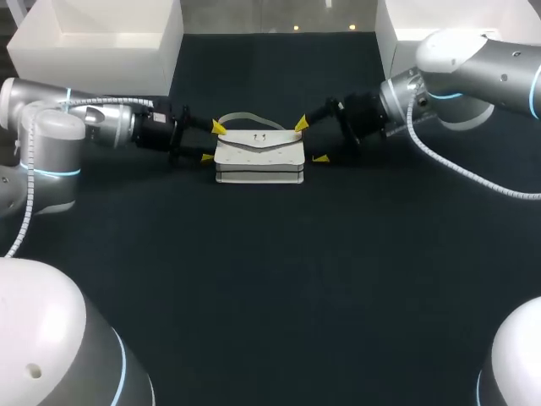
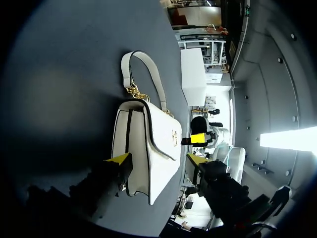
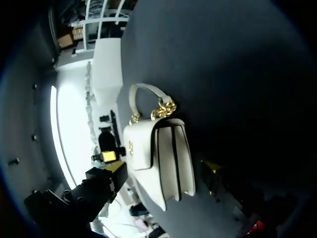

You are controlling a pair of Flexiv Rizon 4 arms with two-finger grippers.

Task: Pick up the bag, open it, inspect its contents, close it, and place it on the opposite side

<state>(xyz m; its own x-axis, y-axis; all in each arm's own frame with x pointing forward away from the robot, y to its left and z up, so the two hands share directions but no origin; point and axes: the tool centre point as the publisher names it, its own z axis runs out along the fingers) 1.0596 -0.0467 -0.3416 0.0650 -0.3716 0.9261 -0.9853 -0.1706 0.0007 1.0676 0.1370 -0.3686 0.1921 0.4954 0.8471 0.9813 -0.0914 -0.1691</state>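
A white handbag (image 1: 259, 156) lies on its back in the middle of the dark table, flap closed, its strap (image 1: 241, 117) arching behind it. My left gripper (image 1: 212, 142) is open at the bag's left end, one yellow tip high and one low. My right gripper (image 1: 311, 141) is open at the bag's right end in the same way. In the left wrist view the handbag (image 2: 153, 134) lies end-on between the spread fingers of my left gripper (image 2: 156, 159). The right wrist view shows the handbag (image 3: 158, 148) between the wide fingers of my right gripper (image 3: 163, 167). Neither gripper clamps the bag.
A white box (image 1: 101, 42) stands at the back left of the table and another white box (image 1: 406, 25) at the back right. The dark cloth (image 1: 270, 279) in front of the bag reaches to the near edge.
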